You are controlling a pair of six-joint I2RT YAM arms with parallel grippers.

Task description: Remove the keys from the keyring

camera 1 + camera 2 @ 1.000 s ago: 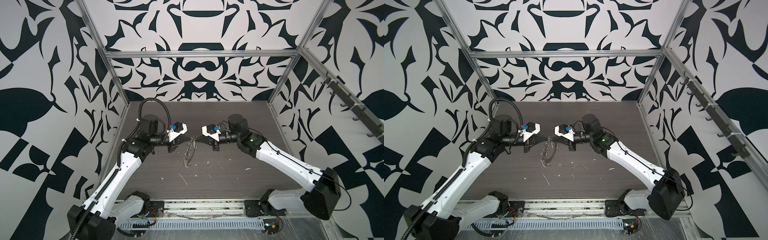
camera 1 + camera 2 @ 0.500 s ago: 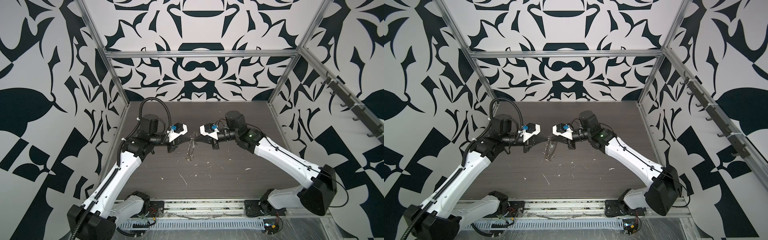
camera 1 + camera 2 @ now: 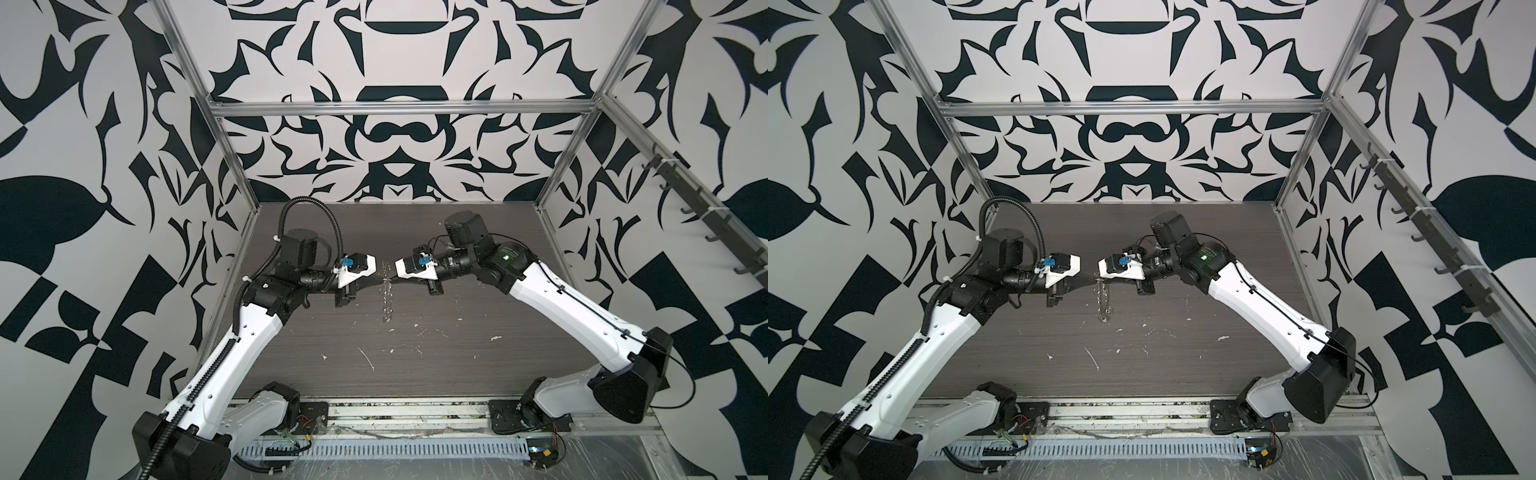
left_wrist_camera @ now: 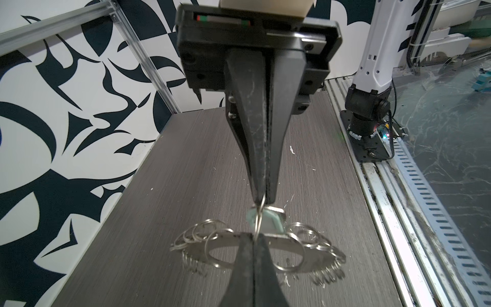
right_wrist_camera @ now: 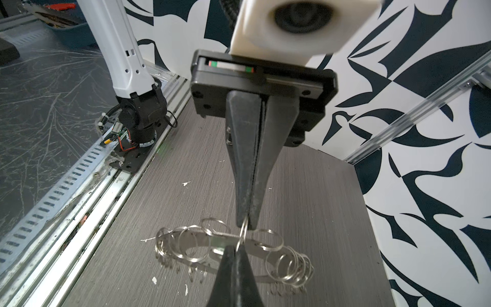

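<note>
The keyring (image 3: 387,299) (image 3: 1103,300) hangs on edge above the table between my two grippers in both top views. It is an open grey metal hoop fringed with small split rings. One split ring (image 4: 259,218) (image 5: 243,234) stands up from its rim. My left gripper (image 4: 254,236) (image 3: 380,281) and right gripper (image 5: 235,248) (image 3: 393,281) meet tip to tip, and both are shut on this ring. In the left wrist view, a pale tag with a silver key (image 4: 273,222) hangs just behind that ring; in the right wrist view the keys are hidden.
The dark wood-grain table (image 3: 415,365) bears small white flecks (image 3: 368,361). Patterned walls close in the left, back and right sides. The arm bases and a slotted cable rail (image 3: 374,449) run along the front edge.
The right gripper has turned a little. The keyring has swung from a tilt to hanging more upright. Both grips are unchanged.
</note>
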